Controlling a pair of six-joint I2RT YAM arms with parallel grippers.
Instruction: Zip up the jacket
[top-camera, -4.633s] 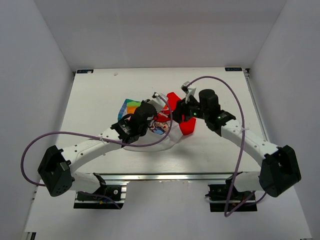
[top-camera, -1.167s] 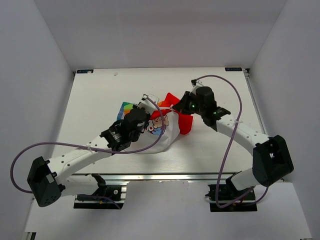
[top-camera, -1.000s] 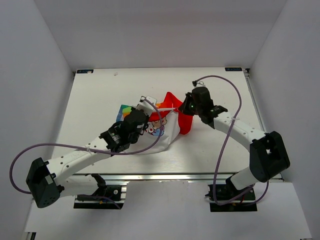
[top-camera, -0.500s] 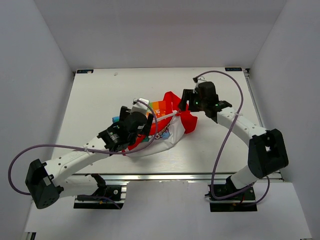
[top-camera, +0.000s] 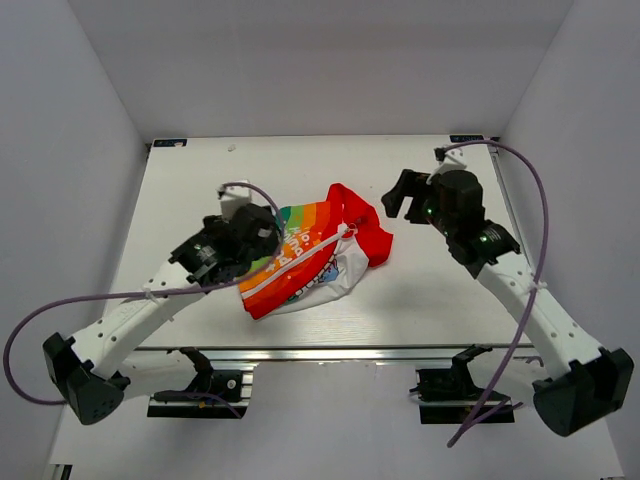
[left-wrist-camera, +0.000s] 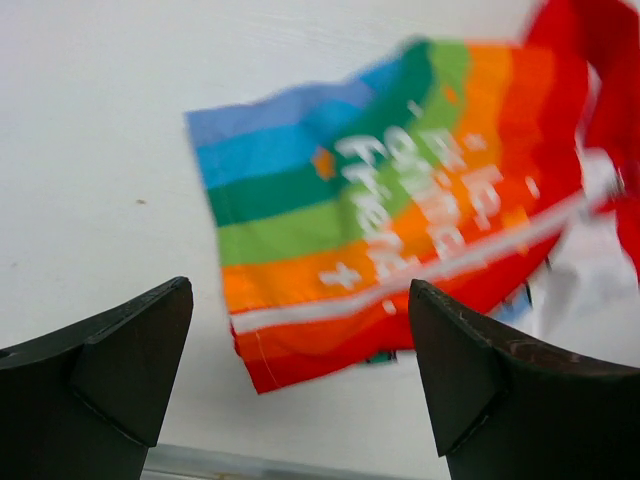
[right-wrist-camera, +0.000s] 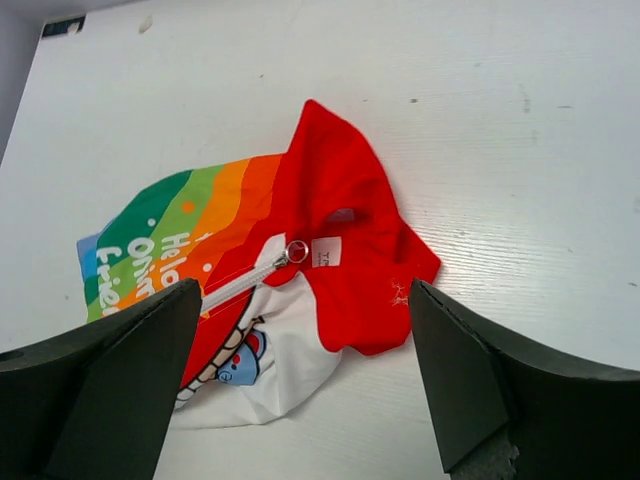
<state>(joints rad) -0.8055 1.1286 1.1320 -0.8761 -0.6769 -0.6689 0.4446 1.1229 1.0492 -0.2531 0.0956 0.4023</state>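
Left gripper and right gripper both spread wide, empty, jacket crumpled mid-table between them, long axis diagonal, rainbow hem near-left, red hood far-right, zipper pull at collar.

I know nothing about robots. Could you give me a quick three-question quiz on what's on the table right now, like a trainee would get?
1. True or false: the left pincer and the right pincer are both clamped on the jacket.
2. What colour is the jacket's hood? A blue, B red, C black.
3. Fill in: the zipper pull lies beside the white ____ at the neck.
Key: 1 false, both stand open, holding nothing. 2 B. 3 label.
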